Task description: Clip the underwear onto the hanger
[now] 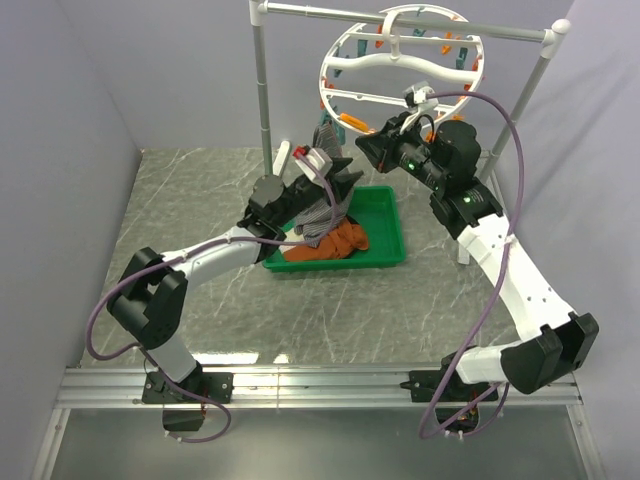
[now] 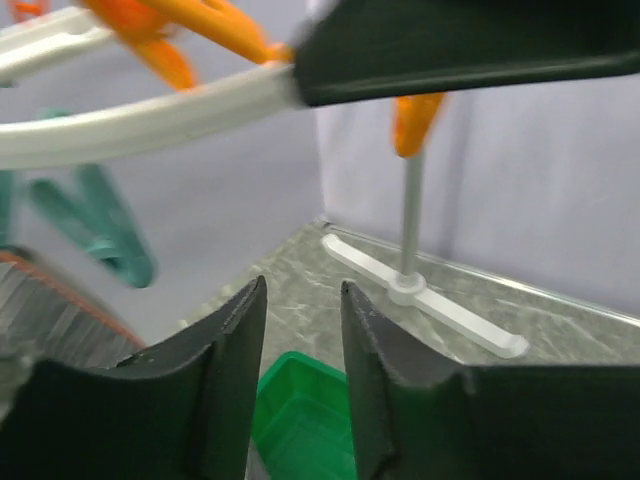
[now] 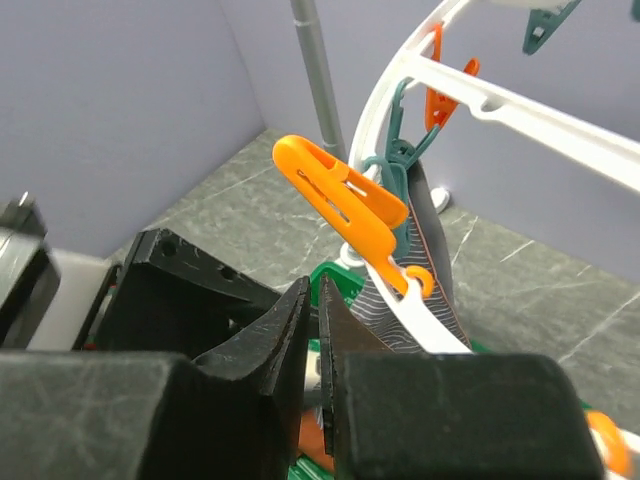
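Observation:
The white ring hanger (image 1: pixel 400 62) with orange and teal pins hangs from the rack bar at the back. The grey striped underwear (image 1: pixel 320 212) hangs by one edge from a teal pin (image 3: pixel 392 170) on the ring's lower left, and its lower part reaches the green tray. In the right wrist view the underwear (image 3: pixel 425 255) hangs behind an orange pin (image 3: pixel 340 190). My left gripper (image 1: pixel 340 172) is open and empty beside the cloth, just under the ring (image 2: pixel 150 120). My right gripper (image 1: pixel 366 150) is shut and empty next to the orange pin, close to the left gripper.
A green tray (image 1: pixel 388 215) under the hanger holds an orange-rust garment (image 1: pixel 338 243). The white-and-grey tube rack (image 1: pixel 262 80) stands at the back, its foot (image 2: pixel 430 300) on the marble table. Purple walls close in the left, back and right.

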Controlling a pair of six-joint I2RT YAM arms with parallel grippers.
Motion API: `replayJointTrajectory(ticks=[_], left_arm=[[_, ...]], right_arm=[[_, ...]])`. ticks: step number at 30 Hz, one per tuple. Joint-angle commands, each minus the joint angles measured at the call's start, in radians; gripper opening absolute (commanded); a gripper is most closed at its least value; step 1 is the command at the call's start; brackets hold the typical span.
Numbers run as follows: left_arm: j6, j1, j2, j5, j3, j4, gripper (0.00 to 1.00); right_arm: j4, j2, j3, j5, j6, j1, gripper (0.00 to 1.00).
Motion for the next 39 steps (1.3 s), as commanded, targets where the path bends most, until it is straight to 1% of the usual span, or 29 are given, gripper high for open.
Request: replayJointTrajectory(ticks=[1, 3, 4, 6, 9, 11, 13, 17, 25, 28, 34, 36, 38, 39], left_arm=[[-0.096, 0.070, -0.074, 0.035, 0.070, -0.013, 0.39], [-0.127, 0.097, -0.103, 0.085, 0.073, -0.058, 0.35], [-0.127, 0.100, -0.132, 0.087, 0.070, -0.103, 0.34], [-0.127, 0.108, -0.152, 0.107, 0.075, -0.143, 0.33], [-0.129, 0.114, -0.161, 0.100, 0.111, -0.216, 0.32], [-0.129, 0.119, -0.148, 0.080, 0.153, -0.257, 0.30], [-0.141, 0.134, -0.137, 0.083, 0.184, -0.262, 0.29], [-0.144, 0.136, -0.103, 0.104, 0.239, -0.262, 0.29], [-0.219, 0.137, 0.047, 0.149, 0.426, -0.274, 0.29], [-0.245, 0.136, 0.086, 0.173, 0.466, -0.234, 0.29], [-0.273, 0.131, 0.170, 0.159, 0.618, -0.265, 0.34], [-0.282, 0.133, 0.185, 0.162, 0.648, -0.277, 0.34], [-0.296, 0.139, 0.178, 0.167, 0.636, -0.273, 0.33], [-0.302, 0.148, 0.159, 0.175, 0.607, -0.271, 0.32]], right_arm=[[0.045, -0.063, 0.036, 0.043, 0.001, 0.004, 0.15], [0.039, -0.092, 0.030, 0.042, -0.013, 0.002, 0.15], [0.030, -0.097, 0.028, 0.042, -0.017, 0.002, 0.15], [0.022, -0.106, 0.019, 0.046, -0.022, 0.002, 0.15], [0.016, -0.108, 0.006, 0.069, -0.043, 0.002, 0.15], [0.010, -0.108, 0.007, 0.112, -0.048, 0.001, 0.14], [0.016, -0.112, 0.005, 0.164, -0.060, 0.001, 0.14], [0.013, -0.111, -0.002, 0.216, -0.066, -0.007, 0.14], [0.008, -0.105, -0.013, 0.224, -0.040, -0.022, 0.14], [0.005, -0.108, -0.018, 0.227, -0.033, -0.027, 0.14], [0.004, -0.103, -0.021, 0.218, -0.011, -0.041, 0.14], [0.005, -0.106, -0.024, 0.221, -0.010, -0.041, 0.14], [0.008, -0.112, -0.027, 0.229, -0.005, -0.047, 0.14], [0.005, -0.114, -0.025, 0.229, -0.005, -0.047, 0.14]])
